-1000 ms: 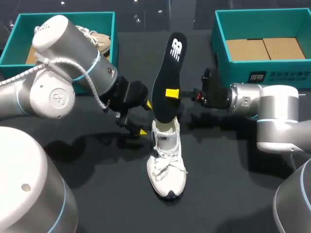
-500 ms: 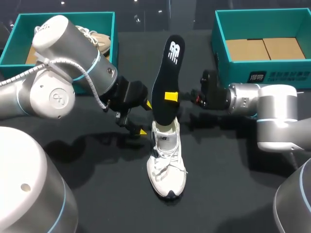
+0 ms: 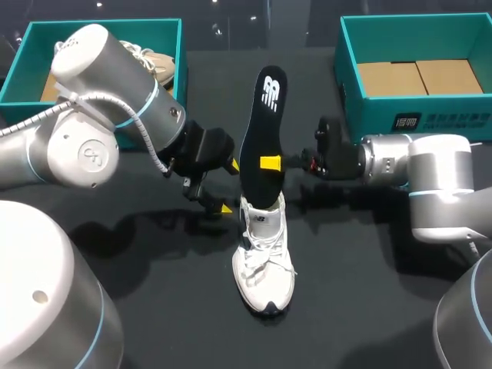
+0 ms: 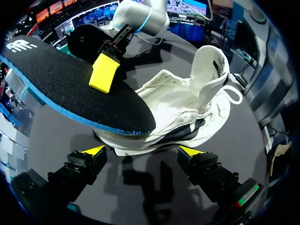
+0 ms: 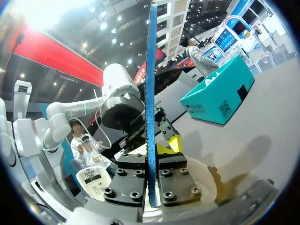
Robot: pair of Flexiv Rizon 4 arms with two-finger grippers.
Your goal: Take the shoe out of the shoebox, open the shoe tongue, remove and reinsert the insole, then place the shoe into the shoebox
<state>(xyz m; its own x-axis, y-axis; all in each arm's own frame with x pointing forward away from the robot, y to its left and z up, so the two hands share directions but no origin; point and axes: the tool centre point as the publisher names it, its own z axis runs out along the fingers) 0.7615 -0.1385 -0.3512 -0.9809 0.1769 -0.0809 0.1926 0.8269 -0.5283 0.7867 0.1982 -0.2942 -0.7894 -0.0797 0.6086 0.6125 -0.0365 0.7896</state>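
A white shoe (image 3: 263, 254) lies on the black table, toe toward the front edge, its tongue (image 4: 209, 70) pulled up. A black insole (image 3: 261, 138) with a blue edge stands above the shoe's opening, its lower end at the collar. My right gripper (image 3: 270, 163) is shut on the insole's middle from the right; in the right wrist view the insole (image 5: 150, 93) runs edge-on between the fingers of that gripper (image 5: 151, 174). My left gripper (image 3: 229, 187) is open just left of the shoe's heel, empty. In the left wrist view that gripper (image 4: 142, 152) faces the shoe (image 4: 187, 108) and the insole (image 4: 70, 89).
A teal shoebox (image 3: 100, 27) at the back left holds a beige shoe (image 3: 157, 68). Another teal box (image 3: 415, 23) at the back right has a cardboard floor. My left arm's big elbow fills the front left corner.
The insole has come down a little and shifted left toward the shoe's opening, with the right gripper following. The left arm has not moved.
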